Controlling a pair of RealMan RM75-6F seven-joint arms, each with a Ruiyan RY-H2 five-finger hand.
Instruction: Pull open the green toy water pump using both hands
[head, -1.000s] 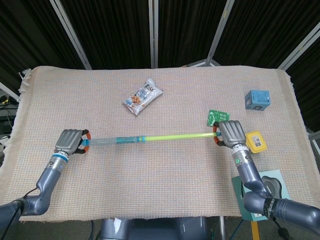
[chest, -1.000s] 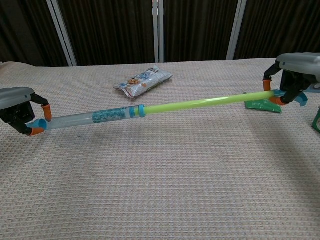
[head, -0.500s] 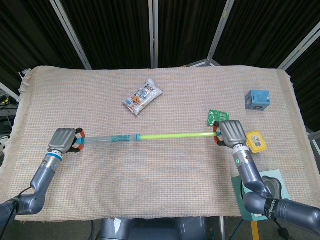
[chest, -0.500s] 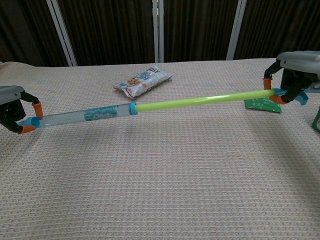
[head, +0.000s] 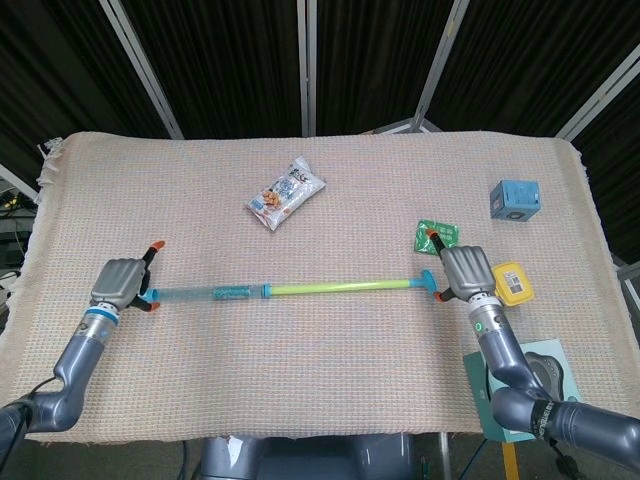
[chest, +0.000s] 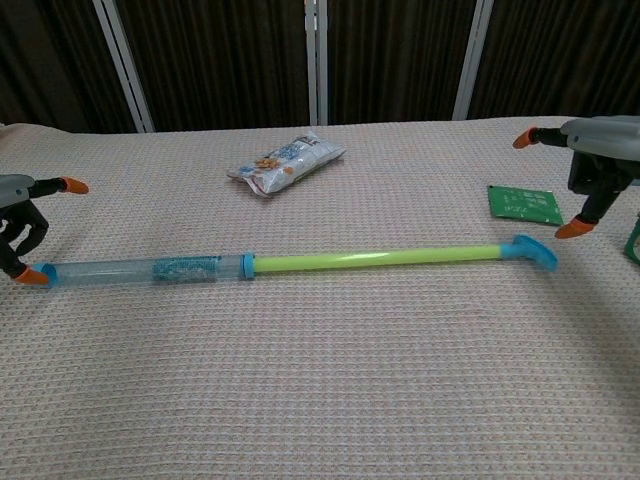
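Note:
The toy water pump lies flat on the cloth, pulled out long. Its clear tube (head: 205, 293) (chest: 130, 271) points left, and the green rod (head: 330, 288) (chest: 375, 259) runs right to a blue handle (head: 428, 281) (chest: 532, 250). At the tube's left end my left hand (head: 118, 284) (chest: 18, 230) has its fingers spread and grips nothing; one orange fingertip sits right by the tube's end. My right hand (head: 465, 274) (chest: 598, 165) hangs just right of the blue handle, fingers apart, holding nothing.
A snack bag (head: 287, 192) (chest: 287, 160) lies at the back centre. A green packet (head: 438, 235) (chest: 524, 204) sits just behind my right hand, with a yellow item (head: 511, 283) beside it. A blue cube (head: 515, 200) stands at the far right.
Both hands have let go of the pump. It has dropped from its raised, slanted hold onto the cloth, and the fingers of both hands have spread apart.

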